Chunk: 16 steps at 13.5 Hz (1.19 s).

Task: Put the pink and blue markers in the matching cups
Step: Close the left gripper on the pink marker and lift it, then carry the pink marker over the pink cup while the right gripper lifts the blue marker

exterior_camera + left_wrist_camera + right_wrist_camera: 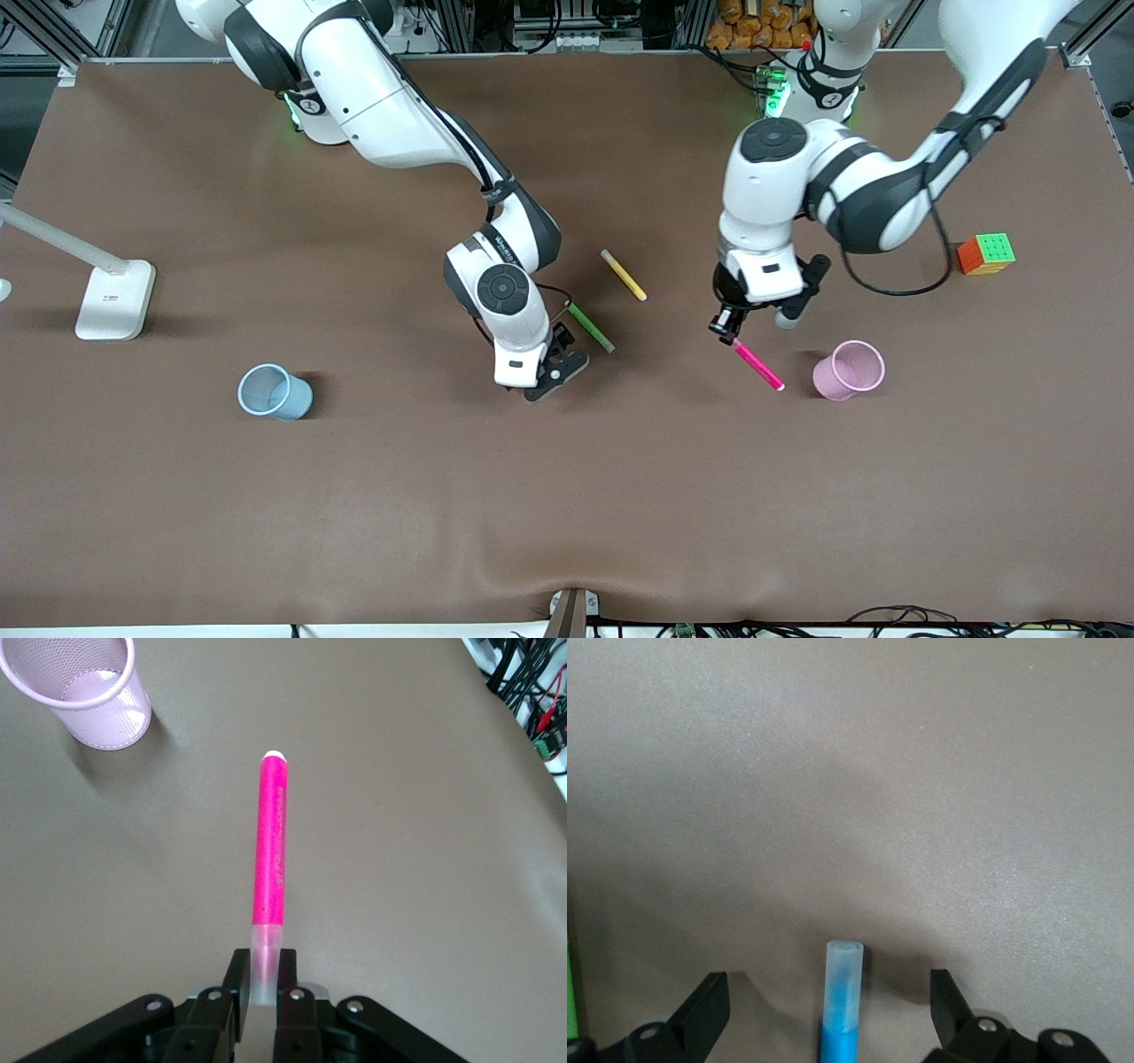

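Beside the empty pink cup (850, 369), the left gripper (728, 334) clamped the pink marker (758, 365), while the right gripper (554, 372) straddled the blue marker (840, 1014), fingers spread, blue cup (275, 392) also unfilled.

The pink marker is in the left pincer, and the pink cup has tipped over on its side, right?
Not quite. The left pincer does hold the pink marker, but the pink cup stands upright, open rim up. The left wrist view shows it.
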{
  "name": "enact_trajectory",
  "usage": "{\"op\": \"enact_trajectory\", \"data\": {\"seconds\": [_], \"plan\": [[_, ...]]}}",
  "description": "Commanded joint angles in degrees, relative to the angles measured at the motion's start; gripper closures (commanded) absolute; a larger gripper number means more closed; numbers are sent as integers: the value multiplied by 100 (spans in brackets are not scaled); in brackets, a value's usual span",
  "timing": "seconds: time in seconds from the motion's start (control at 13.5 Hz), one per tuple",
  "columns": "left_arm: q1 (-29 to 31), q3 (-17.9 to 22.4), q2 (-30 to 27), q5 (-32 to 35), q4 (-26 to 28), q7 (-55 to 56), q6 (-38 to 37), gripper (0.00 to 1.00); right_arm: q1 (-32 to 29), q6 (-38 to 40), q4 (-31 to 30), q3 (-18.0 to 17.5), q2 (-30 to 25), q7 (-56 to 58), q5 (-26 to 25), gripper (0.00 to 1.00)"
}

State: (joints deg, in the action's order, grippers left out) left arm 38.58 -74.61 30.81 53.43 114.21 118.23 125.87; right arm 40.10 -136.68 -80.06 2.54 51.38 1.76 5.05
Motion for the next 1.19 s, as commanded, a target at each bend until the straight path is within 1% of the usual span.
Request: {"op": "enact_trajectory", "data": {"seconds": [0.0,0.07,0.22,0.37,0.45,0.52,0.74,0.89,0.97,1.11], "plan": [[228,-185,-102,-350,-118,-99,-19,100,42,10,131,27,82,-140,-118,19],[272,-194,-102,-429,-180,-116,-19,100,42,10,131,27,91,-140,-109,35],[281,-212,-93,-675,-364,-203,-27,100,42,10,131,27,91,-140,-118,61],[377,-212,-93,-1035,-566,-458,-132,100,42,18,131,27,82,-140,-118,92],[413,-229,-93,-1254,-663,-589,-194,100,42,27,131,27,82,-140,-118,100],[526,-229,-93,-1509,-742,-695,-299,100,33,27,131,27,74,-140,-109,100],[1053,-457,-84,-2230,-892,-1467,-545,100,33,27,131,36,56,-132,-127,100],[1282,-493,-76,-2599,-953,-1863,-590,100,7,1,140,36,12,-123,-432,100],[1301,-484,-49,-2766,-1014,-1996,-590,100,-28,1,157,27,-14,-132,-565,100],[1441,-476,-23,-3031,-1085,-2321,-634,100,-46,-8,166,27,-67,-114,-593,100]]}}
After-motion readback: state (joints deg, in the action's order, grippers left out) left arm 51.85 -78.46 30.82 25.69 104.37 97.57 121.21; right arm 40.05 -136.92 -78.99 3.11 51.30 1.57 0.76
